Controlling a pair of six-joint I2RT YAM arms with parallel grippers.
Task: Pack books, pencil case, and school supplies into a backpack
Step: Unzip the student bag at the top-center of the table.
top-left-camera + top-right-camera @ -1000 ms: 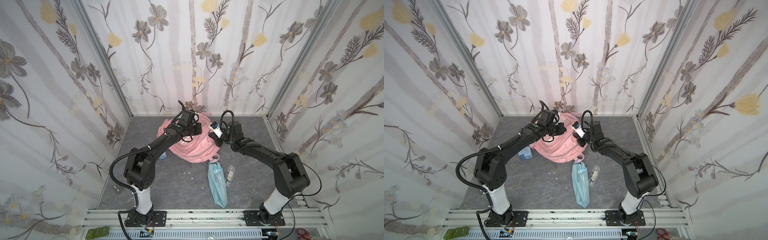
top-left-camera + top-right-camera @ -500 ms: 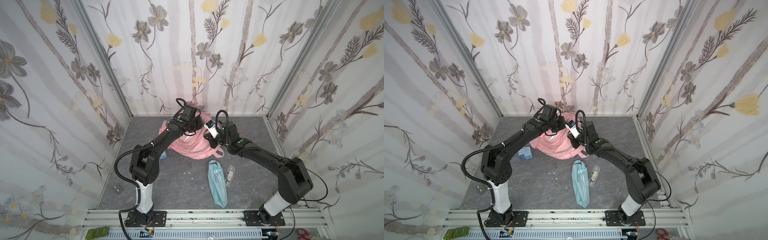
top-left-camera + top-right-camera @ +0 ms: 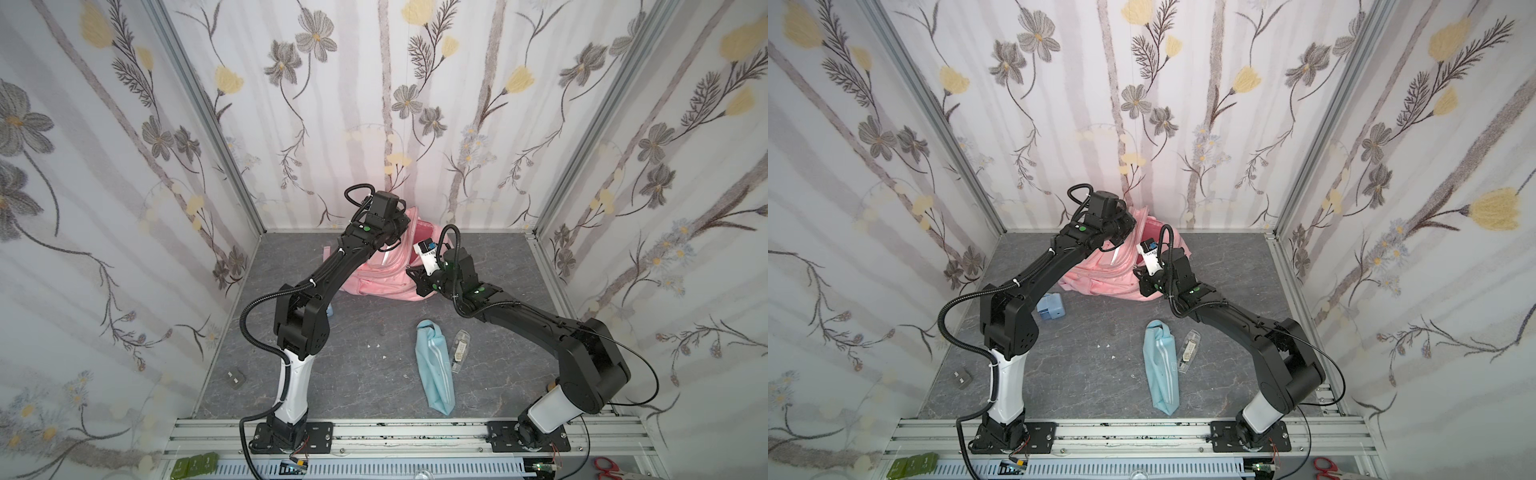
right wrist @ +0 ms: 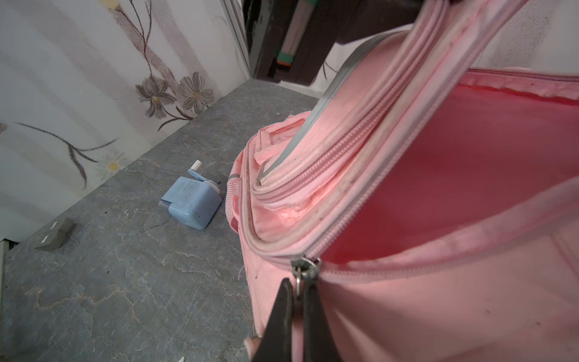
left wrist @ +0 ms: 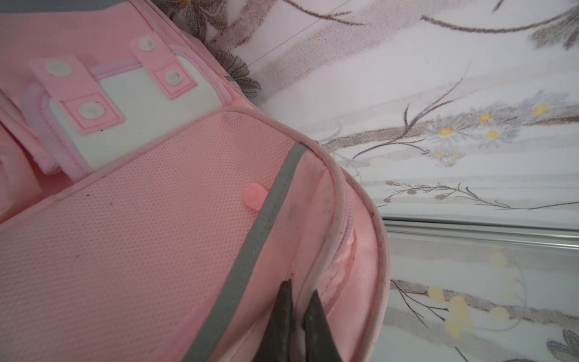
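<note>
Grey veined tabletop (image 3: 357, 365), enclosed by 3 floral-papered walls (image 3: 374, 83). Only the right wrist view shows the right gripper (image 4: 297, 283) clamped on the metal zipper pull (image 4: 305, 270). Only the left wrist view shows the left gripper (image 5: 300, 286) pinching the rim of the backpack (image 5: 141, 219), which is mesh-textured pink fabric. The soft, oblong pencil case (image 3: 434, 365) lies well apart, on the base side of the right gripper.

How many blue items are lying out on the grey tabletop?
2. A long light-blue fabric pencil pouch lies beside the small clear oblong case; a small pale-blue boxy plastic item sits beside the pink fabric backpack. Others could hide behind it.
</note>
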